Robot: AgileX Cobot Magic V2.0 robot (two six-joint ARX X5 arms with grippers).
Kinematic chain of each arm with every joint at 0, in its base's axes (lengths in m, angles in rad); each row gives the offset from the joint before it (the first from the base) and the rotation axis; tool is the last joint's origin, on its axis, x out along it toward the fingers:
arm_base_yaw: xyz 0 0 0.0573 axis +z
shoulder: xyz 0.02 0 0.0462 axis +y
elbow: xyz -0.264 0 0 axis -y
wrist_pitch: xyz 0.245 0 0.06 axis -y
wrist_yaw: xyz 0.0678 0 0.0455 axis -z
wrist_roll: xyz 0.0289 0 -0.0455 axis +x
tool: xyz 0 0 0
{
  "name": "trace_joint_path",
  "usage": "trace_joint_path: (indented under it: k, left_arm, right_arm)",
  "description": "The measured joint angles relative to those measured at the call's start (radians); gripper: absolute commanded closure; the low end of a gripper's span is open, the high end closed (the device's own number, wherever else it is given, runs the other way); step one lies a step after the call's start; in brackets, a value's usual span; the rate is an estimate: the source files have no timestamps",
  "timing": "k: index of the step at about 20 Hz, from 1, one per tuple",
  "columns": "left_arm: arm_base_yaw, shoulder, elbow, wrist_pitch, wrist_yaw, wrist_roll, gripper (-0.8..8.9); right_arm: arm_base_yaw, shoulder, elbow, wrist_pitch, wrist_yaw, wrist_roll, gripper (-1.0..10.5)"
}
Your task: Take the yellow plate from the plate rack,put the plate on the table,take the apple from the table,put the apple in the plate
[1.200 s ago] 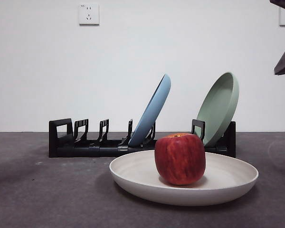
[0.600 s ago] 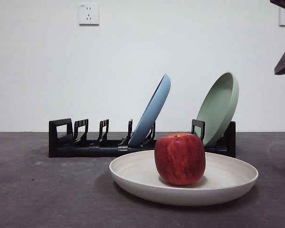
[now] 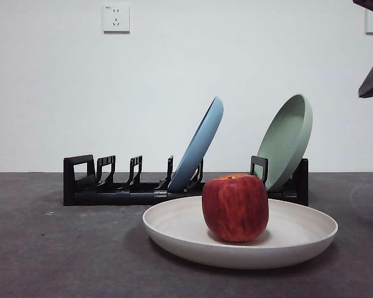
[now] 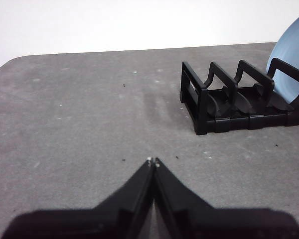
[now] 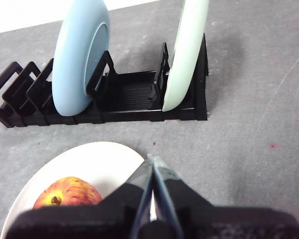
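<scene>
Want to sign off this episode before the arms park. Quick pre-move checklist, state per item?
1. The apple sits in the yellow plate: ok.
2. Yellow plate flat on the table, out of the plate rack: ok.
3. Right gripper shut, empty, above the plate's rim and clear of the apple: ok.
4. Left gripper shut, empty, over bare table near the rack's end: ok.
5. Blue plate and pale green plate seated in the rack, leaning: ok.
6. Apple stable against rolling: cannot tell; it stands upright with its stem end up.
</scene>
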Motion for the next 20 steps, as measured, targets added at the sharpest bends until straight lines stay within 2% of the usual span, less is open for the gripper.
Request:
trace_joint_path:
  k: [16, 20]
  left_arm:
    - [0.0, 0.0, 0.0, 0.0, 0.0, 0.0, 8.15]
    - [0.0, 0.0, 0.0, 0.0, 0.0, 0.0, 8.15]
  right_arm:
    - [0.0, -0.001, 0.0, -0.002, 0.0, -0.005, 9.5]
    - [-0.044, -0.13, 0.0, -0.094, 0.023, -0.155, 9.5]
